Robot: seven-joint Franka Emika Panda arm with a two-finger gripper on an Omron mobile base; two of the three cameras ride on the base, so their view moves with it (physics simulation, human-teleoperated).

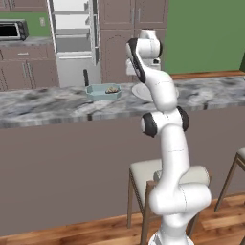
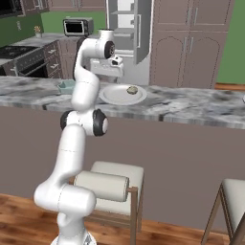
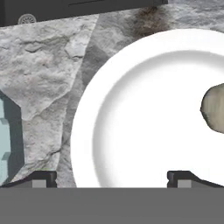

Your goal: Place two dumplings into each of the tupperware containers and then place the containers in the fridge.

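Note:
A round white plate (image 3: 131,109) lies under my gripper (image 3: 113,178), whose two dark fingertips (image 3: 43,177) stand wide open with nothing between them. One tan dumpling (image 3: 214,114) rests on the plate at the right edge of the hand view, apart from the fingers. In the right base view my hand (image 2: 108,68) hovers over the left part of the plate (image 2: 123,94), and the dumpling (image 2: 132,90) lies further right. A pale teal tupperware container (image 1: 103,92) with dumplings (image 1: 113,89) in it sits left of the plate. The fridge (image 1: 74,38) stands open behind the counter.
The marble counter (image 1: 43,103) runs across both base views. A black microwave (image 1: 12,29) sits on the back counter at left. Stools (image 1: 143,170) (image 2: 234,191) stand in front of the counter. Brown cabinets (image 2: 191,43) flank the fridge.

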